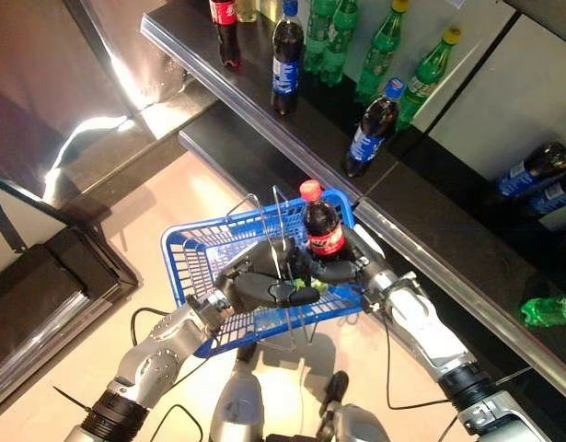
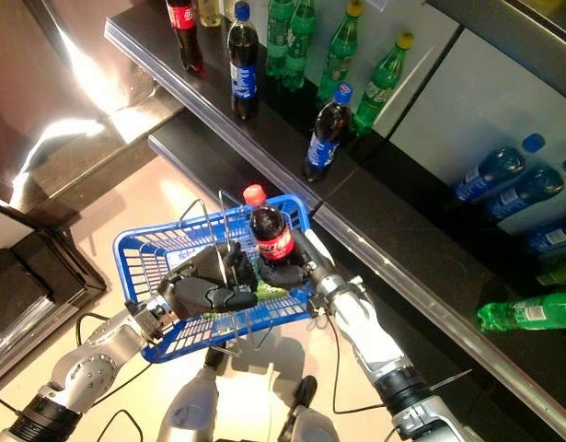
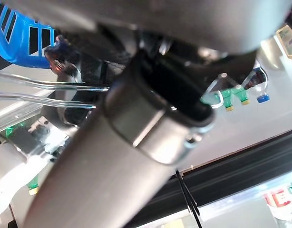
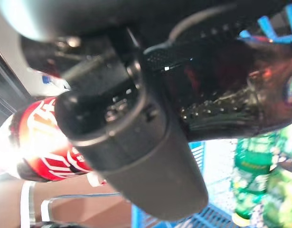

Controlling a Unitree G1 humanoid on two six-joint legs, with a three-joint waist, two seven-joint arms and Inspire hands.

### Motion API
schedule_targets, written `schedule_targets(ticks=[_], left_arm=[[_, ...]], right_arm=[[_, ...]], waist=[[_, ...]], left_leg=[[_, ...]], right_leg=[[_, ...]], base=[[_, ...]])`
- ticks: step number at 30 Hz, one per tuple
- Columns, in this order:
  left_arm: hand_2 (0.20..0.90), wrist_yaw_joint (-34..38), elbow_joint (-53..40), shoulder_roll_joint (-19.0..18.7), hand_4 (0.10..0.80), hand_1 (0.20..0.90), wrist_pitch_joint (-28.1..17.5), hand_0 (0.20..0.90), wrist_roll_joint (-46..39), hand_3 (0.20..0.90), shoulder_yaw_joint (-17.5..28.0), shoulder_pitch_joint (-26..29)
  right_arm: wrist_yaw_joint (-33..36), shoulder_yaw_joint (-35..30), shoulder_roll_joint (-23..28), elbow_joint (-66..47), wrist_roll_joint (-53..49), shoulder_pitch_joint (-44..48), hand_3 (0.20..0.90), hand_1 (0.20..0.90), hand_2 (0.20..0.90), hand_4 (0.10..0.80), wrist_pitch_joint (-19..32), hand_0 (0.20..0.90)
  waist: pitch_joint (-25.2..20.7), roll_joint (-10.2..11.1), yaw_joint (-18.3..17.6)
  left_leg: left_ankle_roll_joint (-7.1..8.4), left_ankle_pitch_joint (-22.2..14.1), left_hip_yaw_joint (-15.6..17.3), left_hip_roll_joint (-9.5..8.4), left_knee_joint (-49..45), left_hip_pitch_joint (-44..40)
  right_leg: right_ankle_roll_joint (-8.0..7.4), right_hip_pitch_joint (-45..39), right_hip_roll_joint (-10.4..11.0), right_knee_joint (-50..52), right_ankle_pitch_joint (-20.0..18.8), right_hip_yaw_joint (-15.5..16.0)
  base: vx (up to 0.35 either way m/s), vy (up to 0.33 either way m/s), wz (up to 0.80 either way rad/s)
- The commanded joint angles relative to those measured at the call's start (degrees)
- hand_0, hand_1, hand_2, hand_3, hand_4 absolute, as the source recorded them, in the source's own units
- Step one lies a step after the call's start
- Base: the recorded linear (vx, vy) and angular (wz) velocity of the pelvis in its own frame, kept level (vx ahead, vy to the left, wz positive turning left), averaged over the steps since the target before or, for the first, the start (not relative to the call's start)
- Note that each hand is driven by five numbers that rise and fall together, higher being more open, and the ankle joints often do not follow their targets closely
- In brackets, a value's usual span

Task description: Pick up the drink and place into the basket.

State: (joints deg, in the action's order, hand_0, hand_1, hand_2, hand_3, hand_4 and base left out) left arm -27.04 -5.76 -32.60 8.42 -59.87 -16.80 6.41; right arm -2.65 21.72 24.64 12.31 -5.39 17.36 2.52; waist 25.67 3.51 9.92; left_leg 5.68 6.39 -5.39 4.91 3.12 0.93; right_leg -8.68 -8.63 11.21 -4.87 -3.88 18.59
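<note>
Cola bottle [image 1: 321, 227] stands upright at blue basket's [image 1: 192, 250] far right corner, right hand [image 1: 336, 270] wrapped around it, left hand [image 1: 264, 287] clasping wire handles [image 1: 281, 230]; lowering and release remain.

Red-cap cola btl [image 1: 321, 230] upright (above blue basket [image 1: 195, 249])

Silver-grey jointed arms, dark left hand [image 1: 264, 287], dark right hand [image 1: 333, 270]

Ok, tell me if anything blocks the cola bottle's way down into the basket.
Nothing visible does. The right robot hand holds the cola bottle upright, still above the blue basket at its far end. A green bottle lies below it on the basket floor, and the wire handles stand just left of it.
</note>
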Motion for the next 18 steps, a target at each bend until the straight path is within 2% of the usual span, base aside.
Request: schedule_targets(ticks=[1,18], left_arm=[[0.300,-14.13,-17.67,9.00,0.100,0.300,-10.11,0.300,-7.77,0.200,-2.88,10.20],[0.300,-15.33,-19.55,8.91,0.100,0.300,-9.43,0.300,-7.29,0.200,-4.41,12.03]], right_arm=[[3.23,6.39,-0.30,1.56,2.93,1.93,0.200,0.300,0.300,0.100,4.76,0.300],[4.08,10.27,1.40,0.98,12.82,5.95,0.200,0.300,0.300,0.100,-1.35,0.300]], waist=[[-23.45,-1.57,0.11],[-23.07,-1.35,0.56]], left_leg=[[0.04,-3.24,2.89,2.73,1.88,-3.15],[-0.07,-3.32,2.52,2.57,1.88,-3.33]], right_leg=[[-2.37,-1.46,3.99,-0.13,-0.46,1.33],[-2.45,-1.86,4.13,-0.13,-0.44,1.54]], base=[[0.000,0.000,0.00],[0.000,0.000,0.00]])
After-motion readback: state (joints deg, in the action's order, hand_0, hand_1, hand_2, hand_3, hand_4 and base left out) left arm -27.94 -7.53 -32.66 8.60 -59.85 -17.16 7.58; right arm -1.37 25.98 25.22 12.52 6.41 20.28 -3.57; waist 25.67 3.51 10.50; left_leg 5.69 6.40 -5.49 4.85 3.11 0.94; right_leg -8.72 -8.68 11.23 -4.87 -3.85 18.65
